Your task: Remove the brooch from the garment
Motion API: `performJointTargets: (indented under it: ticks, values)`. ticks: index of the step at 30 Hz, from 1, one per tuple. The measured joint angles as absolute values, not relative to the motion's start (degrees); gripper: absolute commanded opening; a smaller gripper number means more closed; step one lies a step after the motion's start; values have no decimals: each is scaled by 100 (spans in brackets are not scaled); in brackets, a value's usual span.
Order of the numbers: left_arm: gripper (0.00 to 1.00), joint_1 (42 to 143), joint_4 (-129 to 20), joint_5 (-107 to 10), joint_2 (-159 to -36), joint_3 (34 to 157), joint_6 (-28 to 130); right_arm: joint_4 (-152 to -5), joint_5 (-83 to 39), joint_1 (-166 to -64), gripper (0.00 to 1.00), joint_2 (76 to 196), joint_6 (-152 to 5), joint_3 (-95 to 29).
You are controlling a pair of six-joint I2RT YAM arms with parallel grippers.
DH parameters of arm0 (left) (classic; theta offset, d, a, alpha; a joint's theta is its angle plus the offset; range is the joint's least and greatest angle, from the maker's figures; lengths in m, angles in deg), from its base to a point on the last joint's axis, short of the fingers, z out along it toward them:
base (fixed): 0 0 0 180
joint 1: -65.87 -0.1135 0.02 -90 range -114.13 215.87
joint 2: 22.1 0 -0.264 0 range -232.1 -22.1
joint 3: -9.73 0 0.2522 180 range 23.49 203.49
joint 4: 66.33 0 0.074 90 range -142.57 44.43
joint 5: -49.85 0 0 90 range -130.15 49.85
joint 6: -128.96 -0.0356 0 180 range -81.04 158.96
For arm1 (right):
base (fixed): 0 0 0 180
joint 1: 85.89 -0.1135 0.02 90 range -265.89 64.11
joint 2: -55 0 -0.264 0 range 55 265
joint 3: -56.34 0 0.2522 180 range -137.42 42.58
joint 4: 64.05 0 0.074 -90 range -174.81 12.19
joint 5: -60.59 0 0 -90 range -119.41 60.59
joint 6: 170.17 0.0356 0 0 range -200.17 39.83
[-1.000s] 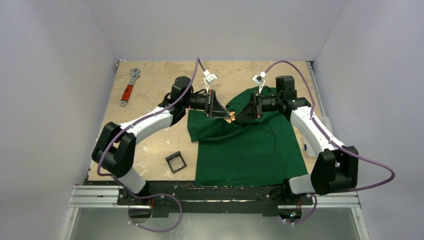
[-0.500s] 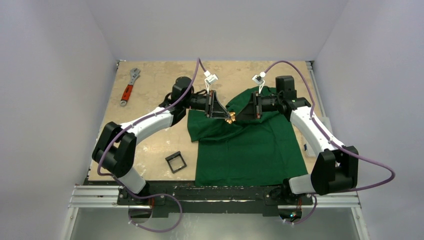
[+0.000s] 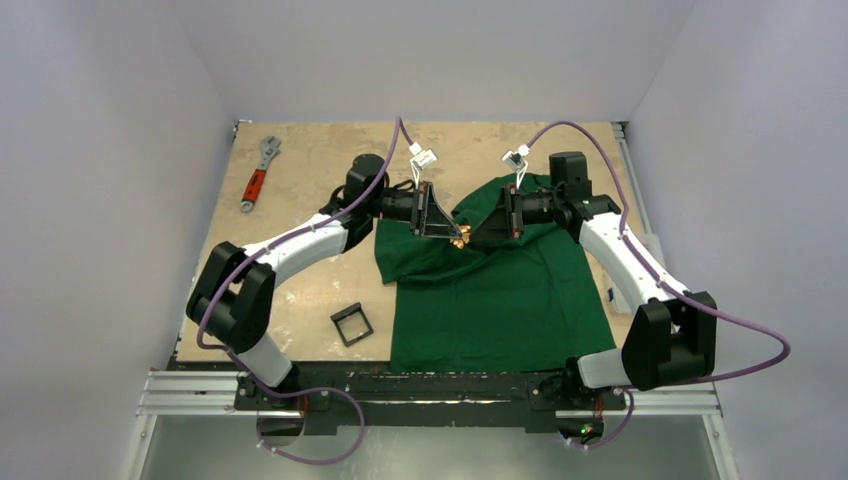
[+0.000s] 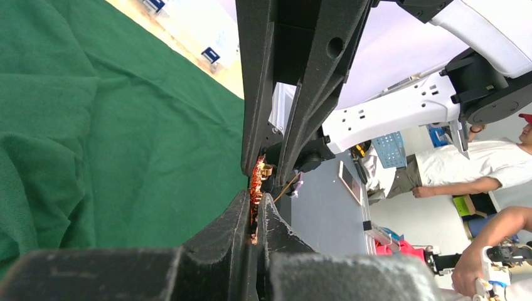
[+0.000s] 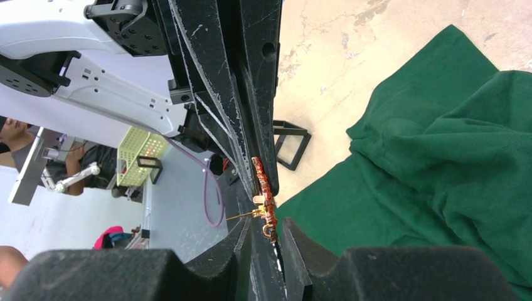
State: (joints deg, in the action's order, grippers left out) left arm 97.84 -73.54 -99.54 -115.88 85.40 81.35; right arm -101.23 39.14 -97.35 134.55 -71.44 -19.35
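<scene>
The garment [image 3: 500, 300] is a dark green T-shirt spread on the table, bunched at its upper left [image 4: 94, 125] [image 5: 439, 157]. Above that bunch both grippers meet tip to tip. My left gripper [image 3: 455, 236] [image 4: 254, 197] is shut on the brooch [image 3: 461, 239] [image 4: 256, 182], a tiny orange-red jagged piece pinched edge-on between its fingers. My right gripper [image 3: 470, 238] [image 5: 268, 224] faces it, jaws a narrow gap apart around the brooch's [image 5: 263, 188] gold clasp end. A thin gold pin sticks out sideways from the clasp. Green cloth shows beside the brooch in the wrist views.
A red-handled wrench [image 3: 256, 178] lies at the far left of the tan table [image 3: 300, 280]. A small black square frame [image 3: 352, 324] [image 5: 292, 144] sits on the table just left of the garment's lower part.
Both arms have shifted only very slightly. The grippers still meet at the brooch above the garment.
</scene>
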Motion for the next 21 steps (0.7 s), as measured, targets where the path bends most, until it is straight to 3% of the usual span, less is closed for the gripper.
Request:
performJointTargets:
  ticks: [21]
  values:
    - [0,9784,-7365,-9954,-11601,8540,8170,-10355,3914,-9751,21,13455,-7377,-1987]
